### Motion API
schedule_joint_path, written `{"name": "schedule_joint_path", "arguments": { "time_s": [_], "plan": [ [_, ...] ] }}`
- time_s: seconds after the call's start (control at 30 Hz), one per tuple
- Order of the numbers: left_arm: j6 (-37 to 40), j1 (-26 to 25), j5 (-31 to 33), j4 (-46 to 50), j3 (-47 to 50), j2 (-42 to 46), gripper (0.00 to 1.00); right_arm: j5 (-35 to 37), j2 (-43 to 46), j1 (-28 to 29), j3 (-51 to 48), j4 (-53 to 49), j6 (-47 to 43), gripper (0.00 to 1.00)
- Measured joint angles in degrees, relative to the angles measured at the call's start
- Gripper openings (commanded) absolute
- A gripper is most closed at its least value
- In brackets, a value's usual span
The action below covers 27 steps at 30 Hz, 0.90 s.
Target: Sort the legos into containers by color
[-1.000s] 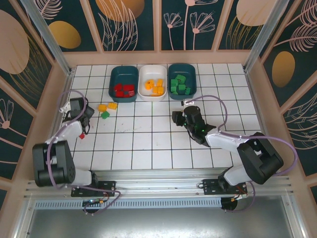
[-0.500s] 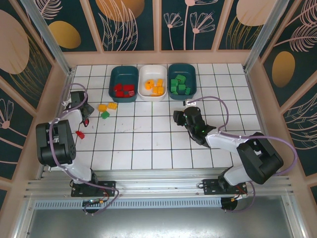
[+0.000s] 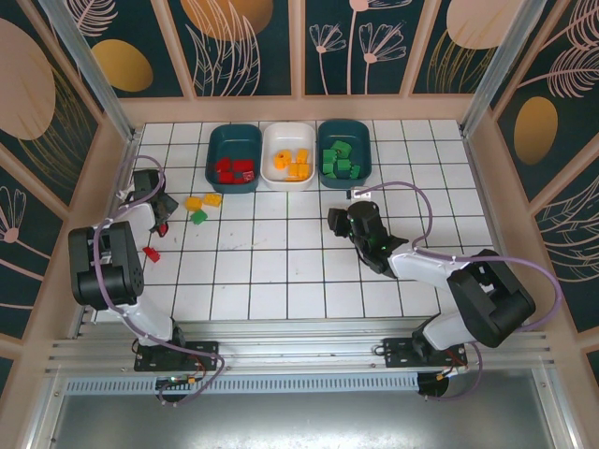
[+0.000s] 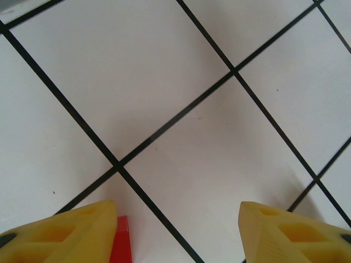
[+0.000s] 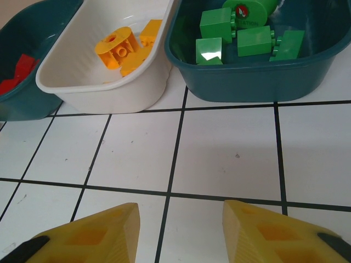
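The left gripper (image 4: 175, 219) stood open and empty over the tiles (image 4: 219, 153), a red lego (image 4: 122, 241) beside one finger, perhaps touching it. The right gripper (image 5: 181, 219), also spread and empty, faced the white container (image 5: 109, 98) and a teal container (image 5: 247, 87) holding green legos (image 5: 255, 41).

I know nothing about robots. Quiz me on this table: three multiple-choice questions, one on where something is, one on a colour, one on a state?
1. Where is the white tray? A) middle of the row B) far left C) far right
2. What colour are the bricks in the right teal tray? A) red B) green C) orange
3. The right gripper is: A) open, empty B) shut on a brick C) shut on a tray
Answers: 1 A, the left teal tray and right teal tray flank it. 2 B, all are green. 3 A, its fingers are spread over bare tile.
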State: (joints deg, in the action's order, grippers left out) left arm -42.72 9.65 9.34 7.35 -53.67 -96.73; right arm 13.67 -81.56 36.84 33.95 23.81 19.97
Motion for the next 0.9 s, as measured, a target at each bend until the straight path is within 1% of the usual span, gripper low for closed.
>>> {"name": "schedule_joint_path", "arguments": {
  "time_s": [0.1,0.33,0.4,0.53,0.63,0.9],
  "plan": [
    [-0.3,0.0,-1.7,1.1,0.0,1.1,0.67,0.0,-0.3,0.0,0.0,0.0,0.1,0.45],
    [-1.0,0.0,-2.1,4.5,0.1,6.2,0.68,0.0,-1.3,0.0,0.0,0.0,0.1,0.46],
    [-1.1,0.0,-2.1,5.1,0.1,6.6,0.68,0.0,-1.4,0.0,0.0,0.0,0.1,0.46],
    [-1.5,0.0,-2.6,6.0,0.9,6.1,0.63,-0.1,-1.6,0.1,0.0,0.0,0.1,0.47],
    [-1.7,0.0,-3.0,6.2,1.7,4.6,0.6,-0.1,-1.6,0.1,0.0,0.0,0.1,0.47],
    [-1.9,0.1,-2.3,4.6,3.2,4.5,0.61,-0.1,-1.6,0.3,0.0,0.0,0.1,0.48]
  ]
}}
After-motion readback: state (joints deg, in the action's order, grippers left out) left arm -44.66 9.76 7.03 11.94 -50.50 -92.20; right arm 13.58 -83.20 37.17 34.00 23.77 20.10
